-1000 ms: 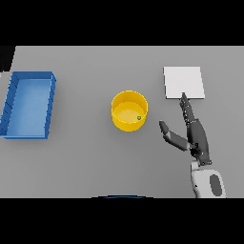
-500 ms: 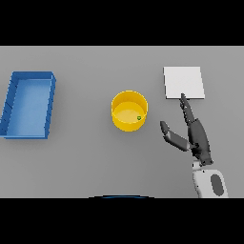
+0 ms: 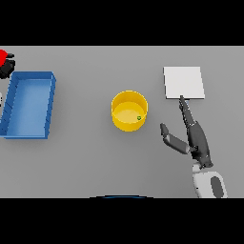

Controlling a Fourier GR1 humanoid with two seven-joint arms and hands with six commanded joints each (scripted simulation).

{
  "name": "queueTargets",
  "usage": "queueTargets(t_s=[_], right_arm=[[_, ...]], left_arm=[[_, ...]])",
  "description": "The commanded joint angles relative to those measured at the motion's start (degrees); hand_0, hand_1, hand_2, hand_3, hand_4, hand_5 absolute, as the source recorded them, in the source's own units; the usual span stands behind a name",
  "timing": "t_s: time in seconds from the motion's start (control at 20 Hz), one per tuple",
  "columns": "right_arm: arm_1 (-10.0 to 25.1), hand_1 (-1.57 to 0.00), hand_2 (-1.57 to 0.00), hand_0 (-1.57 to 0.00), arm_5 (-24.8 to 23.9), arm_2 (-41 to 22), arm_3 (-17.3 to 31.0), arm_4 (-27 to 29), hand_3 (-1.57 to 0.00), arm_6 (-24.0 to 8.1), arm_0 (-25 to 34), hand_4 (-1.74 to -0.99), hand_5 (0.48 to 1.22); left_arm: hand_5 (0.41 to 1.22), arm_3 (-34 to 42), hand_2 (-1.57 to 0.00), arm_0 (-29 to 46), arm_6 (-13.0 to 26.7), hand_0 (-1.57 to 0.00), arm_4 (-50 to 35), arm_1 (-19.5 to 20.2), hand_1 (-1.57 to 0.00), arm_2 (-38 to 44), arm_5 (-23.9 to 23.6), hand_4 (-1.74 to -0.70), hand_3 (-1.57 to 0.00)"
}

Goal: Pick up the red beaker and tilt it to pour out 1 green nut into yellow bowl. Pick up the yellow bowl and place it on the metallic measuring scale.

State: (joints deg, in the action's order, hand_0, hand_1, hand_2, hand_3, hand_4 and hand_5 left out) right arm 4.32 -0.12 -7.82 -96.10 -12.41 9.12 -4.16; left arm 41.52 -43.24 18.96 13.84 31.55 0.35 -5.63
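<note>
The yellow bowl (image 3: 117, 116) stands upright mid-table with one small green nut (image 3: 139, 117) inside, near its right wall. Right of it, farther back, lies the flat pale square scale (image 3: 184, 82). My right hand (image 3: 198, 140) is held open above the table right of the bowl and apart from it. Its straight fingers point at the scale's front edge, and its thumb sticks out toward the bowl. At the far left edge a bit of the red beaker (image 3: 2, 56) shows, with my dark left hand (image 3: 6, 68) closed against it; most of both is cut off.
A blue open tray (image 3: 33, 75) lies at the left, just below and right of the left hand. Bare grey table (image 3: 86, 157) stretches between tray, bowl and right hand.
The red beaker and left hand have come into view at the left edge. The right hand, bowl and scale look unmoved.
</note>
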Motion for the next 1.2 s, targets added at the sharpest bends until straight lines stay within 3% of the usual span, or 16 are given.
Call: queueTargets(t_s=[0.0, 0.2, 0.3, 0.35, 0.45, 0.6, 0.8, 0.95, 1.05, 1.15], right_arm=[[0.3, 0.00, 0.00, 0.00, 0.2, 0.4, 0.6, 0.4, 0.00, -0.2, 0.1, -1.174, 0.676], [0.1, 0.00, 0.00, 0.00, 0.2, 0.4, 0.8, 0.4, 0.00, -1.1, 0.9, -1.157, 0.671], [-0.2, 0.00, 0.00, 0.00, 0.2, 0.5, 0.8, 0.8, 0.00, -1.5, 1.5, -1.155, 0.670], [-0.1, 0.00, 0.00, 0.00, 0.4, 0.3, 0.4, 0.9, 0.00, -1.1, 0.8, -1.153, 0.670], [-0.1, 0.00, 0.00, 0.00, 0.2, 0.0, 0.0, 0.3, 0.00, -0.9, 0.4, -1.149, 0.670], [-0.4, 0.00, 0.00, 0.00, 0.2, 0.4, 0.4, 1.1, 0.00, -1.1, 0.7, -1.155, 0.670], [-0.2, 0.00, 0.00, 0.00, -1.0, -0.3, -0.1, -1.2, 0.00, -0.8, 0.2, -1.157, 0.665], [0.1, 0.00, 0.00, 0.00, -1.2, 0.1, 0.3, -1.2, 0.00, -1.4, 0.8, -1.154, 0.657], [0.3, 0.00, 0.00, 0.00, -2.5, -0.8, 0.5, -4.4, 0.00, -4.7, 1.3, -1.131, 0.631], [2.4, 0.00, 0.00, 0.00, -0.3, -1.9, 1.1, -5.4, 0.00, -3.3, 3.1, -1.087, 0.649]], left_arm=[[1.151, 3.4, -1.57, 2.6, 0.4, -1.57, -0.6, -0.4, -1.57, -0.2, -0.7, -1.74, -1.57], [0.925, 12.5, -1.57, 8.5, 7.6, -1.57, -1.9, -1.0, -1.57, -0.7, -1.6, -1.74, -1.57], [0.818, 16.1, -1.53, 10.1, 10.2, -1.57, -2.9, -0.1, -1.57, -0.4, 0.0, -1.52, -1.53], [0.774, 18.7, -1.28, 11.2, 9.2, -1.47, -4.0, 0.5, -1.34, -1.1, 2.9, -1.37, -1.32], [0.705, 21.0, -0.82, 13.1, 8.5, -0.94, -7.9, 0.9, -0.86, -0.4, 7.9, -1.13, -0.84], [0.651, 22.6, -0.42, 13.9, 9.4, -0.48, -8.7, 2.5, -0.44, -1.5, 12.5, -0.92, -0.43], [0.627, 21.0, -0.17, 13.4, 11.7, -0.20, -5.4, 3.1, -0.18, -4.1, 13.3, -0.81, -0.18], [0.631, 21.6, -0.09, 13.5, 9.6, -0.10, -4.1, 2.8, -0.09, -4.6, 11.4, -0.78, -0.09], [0.633, 22.4, -0.06, 13.5, 7.8, -0.06, -4.6, 2.6, -0.06, -4.0, 10.6, -0.78, -0.06], [0.644, 23.4, -0.03, 14.4, 6.4, -0.04, -5.7, 1.9, -0.04, -3.3, 9.7, -0.78, -0.04]])
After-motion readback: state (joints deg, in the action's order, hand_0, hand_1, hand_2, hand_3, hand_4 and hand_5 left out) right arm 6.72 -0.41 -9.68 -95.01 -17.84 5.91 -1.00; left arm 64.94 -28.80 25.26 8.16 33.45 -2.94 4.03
